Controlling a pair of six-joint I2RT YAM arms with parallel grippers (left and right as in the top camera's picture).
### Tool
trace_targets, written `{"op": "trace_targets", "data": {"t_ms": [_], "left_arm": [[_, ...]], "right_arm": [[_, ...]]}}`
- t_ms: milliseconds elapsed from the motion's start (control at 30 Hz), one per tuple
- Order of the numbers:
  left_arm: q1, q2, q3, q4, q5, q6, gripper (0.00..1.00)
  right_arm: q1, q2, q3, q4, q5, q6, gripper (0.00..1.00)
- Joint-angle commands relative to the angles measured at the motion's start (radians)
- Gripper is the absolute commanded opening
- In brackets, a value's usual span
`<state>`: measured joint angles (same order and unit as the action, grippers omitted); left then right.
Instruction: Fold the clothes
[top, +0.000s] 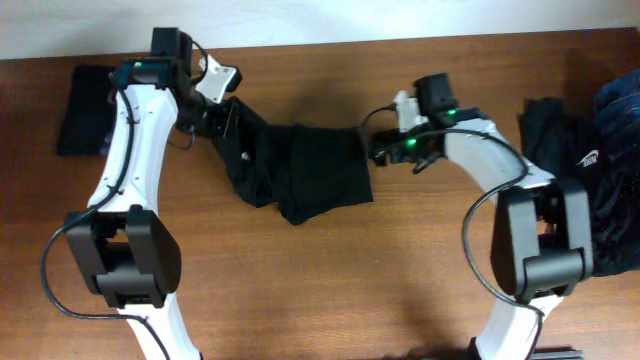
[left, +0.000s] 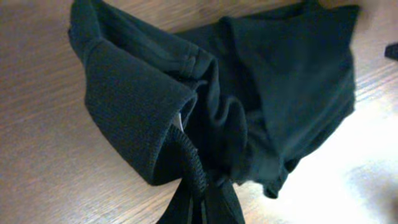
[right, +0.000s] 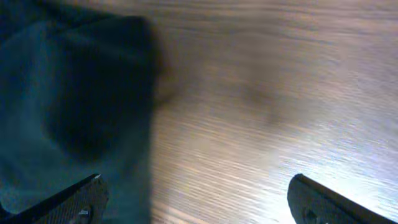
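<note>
- A crumpled black fabric garment lies in the middle of the brown wooden table, stretched between the two arms. Its thicker, bunched end is up toward the left arm and a flatter, squarish part is toward the right arm.
- The left gripper sits at the upper left end of that garment. In the left wrist view the cloth narrows into a tight bunch at the bottom edge, where the jaws are. The fingertips themselves show there, and the gripper reads as closed on the garment.
- In that same view a ribbed hem or cuff curls open and rises off the table, with loose folds behind it.
- The right gripper is spread wide and holds nothing, with bare wood between its two fingertips. Its left finger is over the garment's right edge and the other is over the table.
- From overhead, the right gripper is just at the garment's right border.
- A pile of dark clothes rests at the table's far right: a black garment with a small white logo and, beside it, a blue fabric piece.
- A flat, folded dark cloth lies at the far left, apart from both grippers.
</note>
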<state>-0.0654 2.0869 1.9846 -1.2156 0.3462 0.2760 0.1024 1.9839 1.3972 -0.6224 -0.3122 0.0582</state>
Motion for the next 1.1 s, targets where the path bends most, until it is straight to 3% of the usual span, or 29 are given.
{"op": "trace_targets", "data": {"t_ms": [0,233,1067], "left_arm": [[-0.028,-0.035,0.034,-0.009,-0.003,-0.025,0.01],[-0.111,-0.035,0.038,0.0,-0.003,-0.04,0.01],[-0.364,-0.034,0.179,0.075,-0.052,-0.159,0.01]], "right_arm": [[-0.067,0.008,0.023,-0.018,-0.092,0.033,0.97],[-0.143,0.008,0.022,-0.056,-0.126,0.032,0.97],[-0.142,0.009,0.02,-0.063,-0.122,0.025,0.97]]}}
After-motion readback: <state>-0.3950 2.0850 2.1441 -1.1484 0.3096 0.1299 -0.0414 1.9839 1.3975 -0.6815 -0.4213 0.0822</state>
